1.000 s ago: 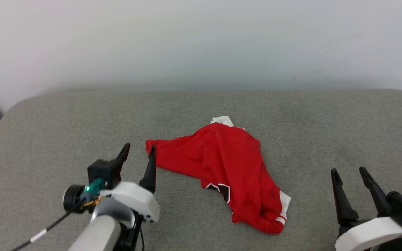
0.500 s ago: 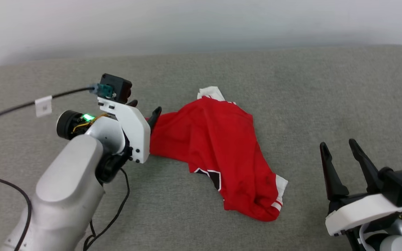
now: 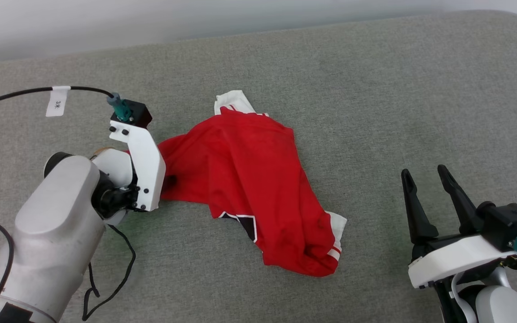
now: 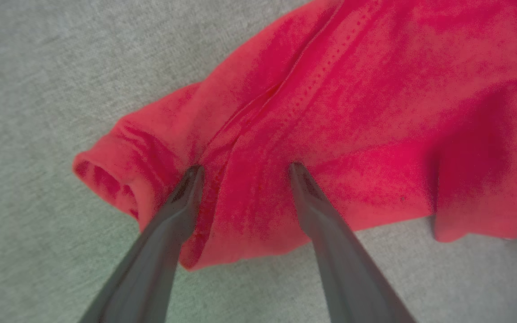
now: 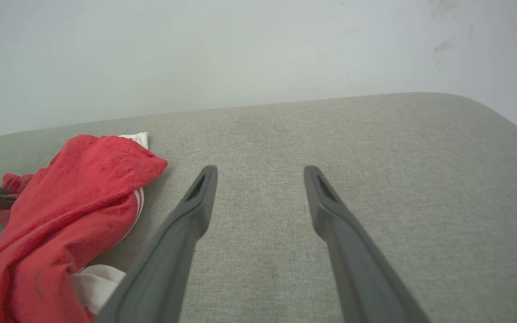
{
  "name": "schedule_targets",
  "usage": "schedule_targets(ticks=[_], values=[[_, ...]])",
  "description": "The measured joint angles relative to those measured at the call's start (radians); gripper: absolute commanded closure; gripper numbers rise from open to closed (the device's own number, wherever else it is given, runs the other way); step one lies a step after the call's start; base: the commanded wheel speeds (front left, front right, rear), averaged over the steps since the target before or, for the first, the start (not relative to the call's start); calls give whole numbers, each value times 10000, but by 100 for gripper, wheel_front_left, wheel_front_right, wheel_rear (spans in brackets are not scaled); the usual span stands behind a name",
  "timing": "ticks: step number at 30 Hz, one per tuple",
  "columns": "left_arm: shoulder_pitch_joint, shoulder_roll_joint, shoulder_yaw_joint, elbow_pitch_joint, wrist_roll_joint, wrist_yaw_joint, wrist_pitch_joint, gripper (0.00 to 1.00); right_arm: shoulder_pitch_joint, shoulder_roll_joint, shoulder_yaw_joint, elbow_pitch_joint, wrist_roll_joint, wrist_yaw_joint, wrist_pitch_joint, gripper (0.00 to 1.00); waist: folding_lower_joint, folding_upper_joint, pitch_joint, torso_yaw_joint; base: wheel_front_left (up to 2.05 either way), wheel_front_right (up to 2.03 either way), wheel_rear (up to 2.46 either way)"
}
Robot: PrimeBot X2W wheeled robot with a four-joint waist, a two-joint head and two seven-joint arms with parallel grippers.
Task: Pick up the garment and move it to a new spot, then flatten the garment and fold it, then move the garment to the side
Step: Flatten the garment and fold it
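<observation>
**Garment.** A crumpled red jersey-style shirt [image 3: 258,179] lies heaped at the centre of the head view on a grey fabric-covered surface [image 3: 397,89]. One white, red-striped sleeve end [image 3: 230,99] pokes out at the heap's upper edge. Another sleeve end [image 3: 337,224] shows at its lower right.

**Left gripper** [image 4: 245,168]. It sits at centre-left in the head view. In its wrist view the two dark fingers are spread wide, with the tips on or just above the red cloth beside the hemmed corner at the garment's left end. Nothing is pinched.

**Right gripper** [image 3: 423,171]. At lower right in the head view it also stands spread and empty, well apart from the shirt.

**Likely hazards.**
- The jaws straddle a stitched seam over loose folds, so closing here may catch only the top layer, which could slide free on lifting.
- Tips driven too low may snag the grey covering beneath.
- A one-corner hold would probably drag the heap and tangle it further instead of raising it cleanly.
</observation>
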Motion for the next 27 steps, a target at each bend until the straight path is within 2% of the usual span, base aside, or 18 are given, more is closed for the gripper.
schedule_targets(ticks=[1, 4, 10, 11, 16, 20, 27], values=[[-30, -23, -2, 58, -98, 0, 79, 100, -13, 2, 10, 58, 19, 0, -44, 0, 0, 0, 16, -38, 0, 0, 0], [-33, -29, -23, 157, -215, 0, 10, 100, -35, 0, -23, 211, 25, 0, -136, 0, 0, 0, -4, -73, 0, 0, 0], [155, -113, -199, 52, -8, 0, -1080, 100, -34, 2, -221, 332, -8, 0, -163, 0, 0, 0, -299, 162, 0, 0, 0], [298, -111, -194, -326, 136, -2, -1827, 100, 45, 2, -305, 307, -107, 0, -144, 0, 0, 0, -546, 394, 0, 0, 0], [891, 151, -56, -1361, 276, 196, -2846, 100, 328, 4, -535, 190, -265, 0, 23, 0, 0, 0, -1081, 837, 0, 0, 0], [2137, 460, 221, -2552, 107, 729, -3440, 100, 712, 4, -721, -12, -293, 0, 207, 0, -1, 0, -1587, 1185, 0, 0, 0], [5341, 1221, 700, -4738, -546, 2042, -3804, 100, 1401, 4, -941, -318, -318, 0, 418, 0, -2, 0, -2395, 1672, 0, 0, 0]])
